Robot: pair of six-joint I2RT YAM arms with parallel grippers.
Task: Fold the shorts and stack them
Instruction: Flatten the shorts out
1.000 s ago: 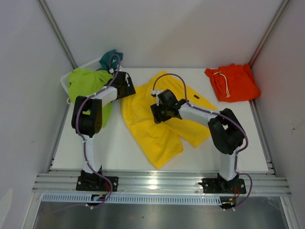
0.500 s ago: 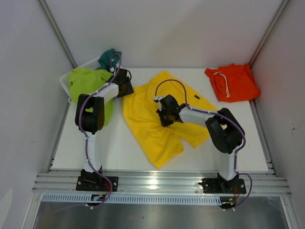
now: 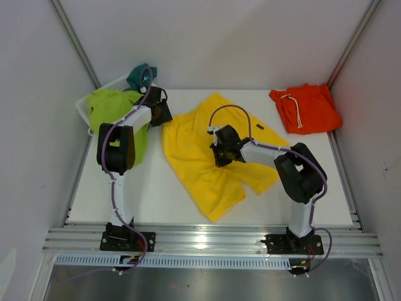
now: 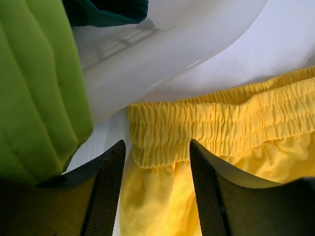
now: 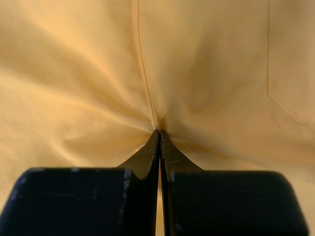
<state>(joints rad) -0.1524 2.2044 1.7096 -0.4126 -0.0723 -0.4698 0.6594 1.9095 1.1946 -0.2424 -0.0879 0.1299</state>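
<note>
The yellow shorts (image 3: 194,160) lie spread flat in the middle of the table. My left gripper (image 3: 164,113) is low at their back-left waistband corner, beside the basket. In the left wrist view it (image 4: 156,147) stands open, with the gathered waistband corner (image 4: 162,147) between the fingers and a gap on the left side. My right gripper (image 3: 220,153) is at the shorts' middle. It (image 5: 159,132) is shut, and the yellow fabric (image 5: 197,64) puckers into its tips. The orange shorts (image 3: 307,110) with a white drawstring lie at the back right.
A white basket (image 3: 82,110) stands at the back-left corner; lime-green shorts (image 3: 109,110) hang over its rim and teal ones (image 3: 141,74) lie in it. The basket wall (image 4: 162,49) is just beyond the left fingers. Grey walls close in both sides.
The left arm reached further back-left to the waistband corner and its jaws narrowed. The right gripper went from open to shut on the yellow fabric and slid slightly right.
</note>
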